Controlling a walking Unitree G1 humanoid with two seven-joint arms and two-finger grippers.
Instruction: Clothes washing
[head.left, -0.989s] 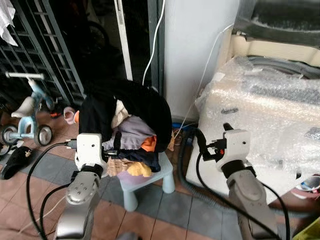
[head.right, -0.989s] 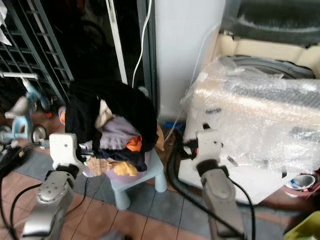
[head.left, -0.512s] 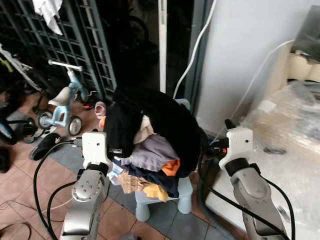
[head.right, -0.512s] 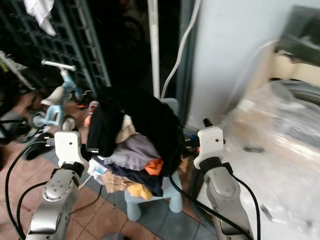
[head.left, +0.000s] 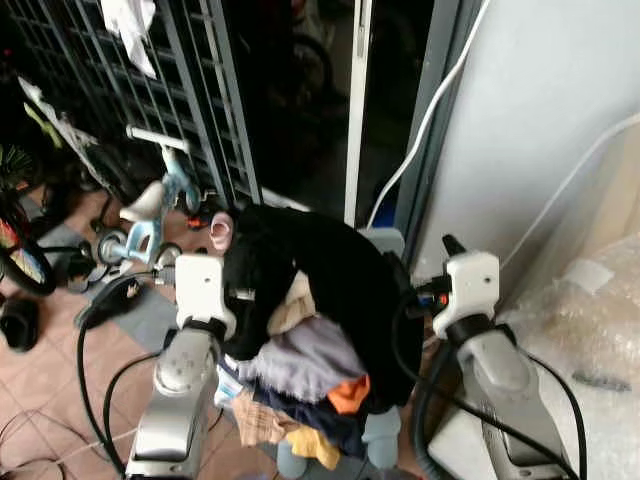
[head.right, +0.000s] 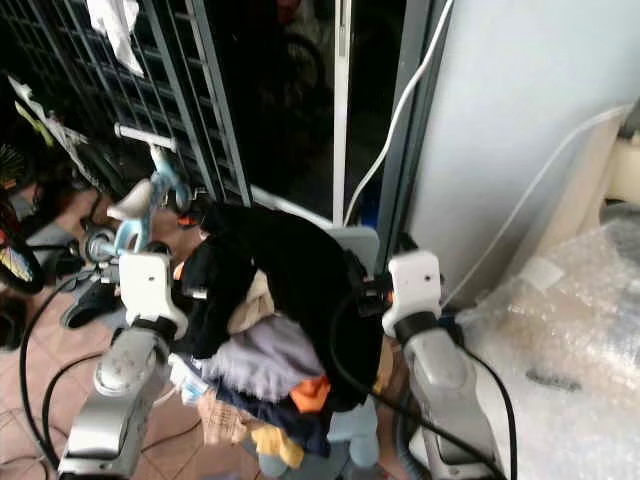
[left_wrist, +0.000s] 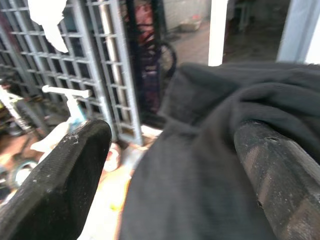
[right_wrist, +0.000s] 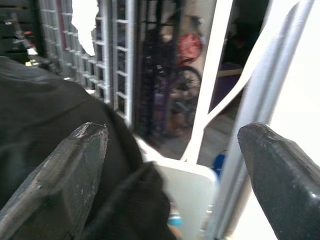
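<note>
A heap of clothes (head.left: 305, 350) lies on a small pale-blue child's chair (head.left: 384, 242), with a black garment (head.left: 325, 265) draped over the top. Grey, orange and yellow pieces stick out lower down. My left gripper (left_wrist: 172, 132) is at the heap's left side. It is open, and the black garment lies between its fingers (left_wrist: 60, 175). My right gripper (right_wrist: 175, 132) is at the heap's right side, open, with the black cloth by one finger and the chair's back (right_wrist: 182, 172) ahead.
A bubble-wrapped washing machine (head.left: 590, 330) stands at the right against a white wall. A grey hose (head.left: 420, 420) runs down beside it. A metal grille gate (head.left: 130, 90), a child's tricycle (head.left: 150, 210) and shoes (head.left: 20, 320) are at the left on the tiled floor.
The camera has swung left and come closer, so the washing machine has slid off to the right. The heap now sits between my two raised grippers.
</note>
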